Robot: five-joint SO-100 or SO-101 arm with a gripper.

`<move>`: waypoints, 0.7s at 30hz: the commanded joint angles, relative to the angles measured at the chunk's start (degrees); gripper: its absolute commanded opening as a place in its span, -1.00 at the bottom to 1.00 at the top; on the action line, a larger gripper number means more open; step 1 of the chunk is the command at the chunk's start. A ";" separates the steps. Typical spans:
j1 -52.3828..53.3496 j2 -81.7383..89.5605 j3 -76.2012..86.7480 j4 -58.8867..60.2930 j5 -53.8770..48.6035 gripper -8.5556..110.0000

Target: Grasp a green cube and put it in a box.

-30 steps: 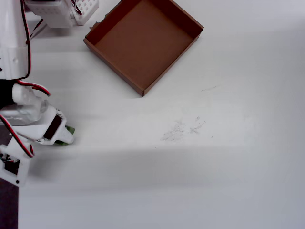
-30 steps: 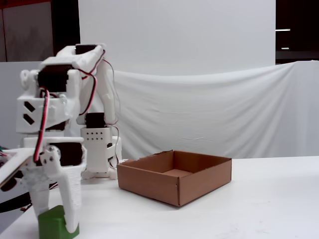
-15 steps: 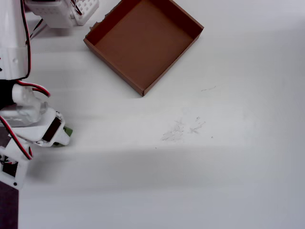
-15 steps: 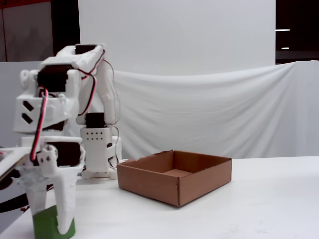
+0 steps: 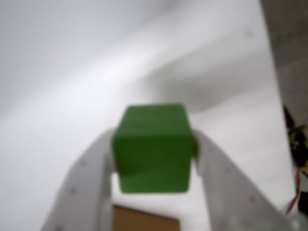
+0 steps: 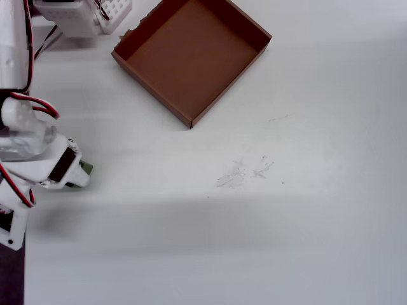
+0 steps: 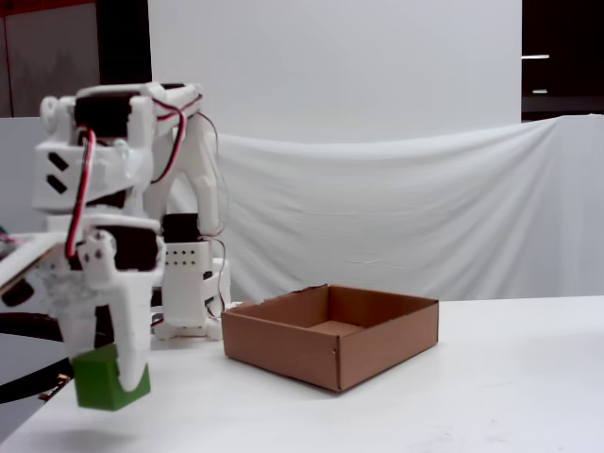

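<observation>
In the wrist view my gripper [image 5: 153, 159] is shut on the green cube [image 5: 153, 148], pinched between the two white fingers [image 5: 91, 178]. In the fixed view the gripper [image 7: 111, 370] holds the cube [image 7: 106, 379] just above the white table at the left, well left of the box [image 7: 332, 347]. In the overhead view only a sliver of the cube [image 6: 86, 168] shows under the white gripper [image 6: 81, 173] at the left edge. The brown cardboard box [image 6: 191, 57] lies empty at the top centre. A corner of the box [image 5: 144, 220] shows below the cube in the wrist view.
The arm's white base [image 6: 82, 16] with red and black wires stands left of the box. A faint smudge [image 6: 241, 171] marks the white table in the middle. The table's left edge [image 6: 13, 273] is close to the gripper. A white cloth backdrop [image 7: 396, 217] hangs behind.
</observation>
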 commanded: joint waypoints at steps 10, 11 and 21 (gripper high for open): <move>-10.81 12.92 -8.61 15.91 -10.63 -0.61; -13.45 13.27 -10.99 20.04 -10.81 -0.61; -31.55 16.88 -11.16 26.46 -5.71 -0.59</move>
